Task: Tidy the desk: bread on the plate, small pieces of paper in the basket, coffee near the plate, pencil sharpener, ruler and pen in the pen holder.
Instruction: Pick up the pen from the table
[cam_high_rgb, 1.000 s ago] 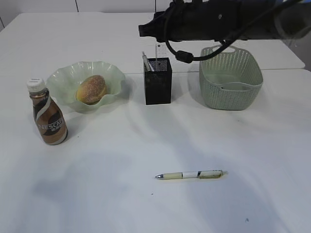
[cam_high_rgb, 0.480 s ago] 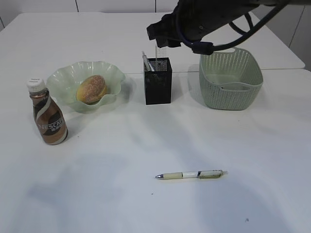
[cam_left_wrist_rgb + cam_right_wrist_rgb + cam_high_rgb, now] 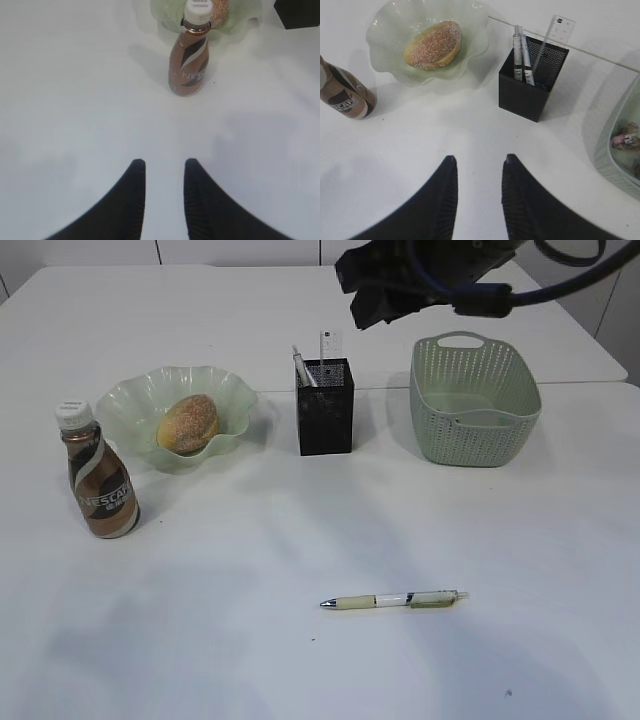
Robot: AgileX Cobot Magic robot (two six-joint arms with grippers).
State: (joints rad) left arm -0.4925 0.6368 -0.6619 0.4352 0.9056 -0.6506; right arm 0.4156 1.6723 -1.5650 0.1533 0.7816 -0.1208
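The worktop (image 3: 200, 640) carries the basket (image 3: 475, 420), plate (image 3: 130, 410) with bread (image 3: 188, 423), coffee (image 3: 98, 485), and pen holder (image 3: 325, 410) containing the ruler (image 3: 327, 343). The pen (image 3: 395, 599) lies flat near centre front. Lower the empty, part-open right hand (image 3: 477, 172) squarely across its barrel. The left hand (image 3: 164, 172) is likewise empty and narrow.

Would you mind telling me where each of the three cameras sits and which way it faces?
Exterior: in front of the desk, slanting down at the plate, pen holder, basket and pen; a dark arm shows at the top.
Left wrist: high over the desk, facing the coffee; left gripper at the bottom edge, jaws apart, empty.
Right wrist: high up, looking down on the bread and holder; right gripper empty.
All three share the coffee.
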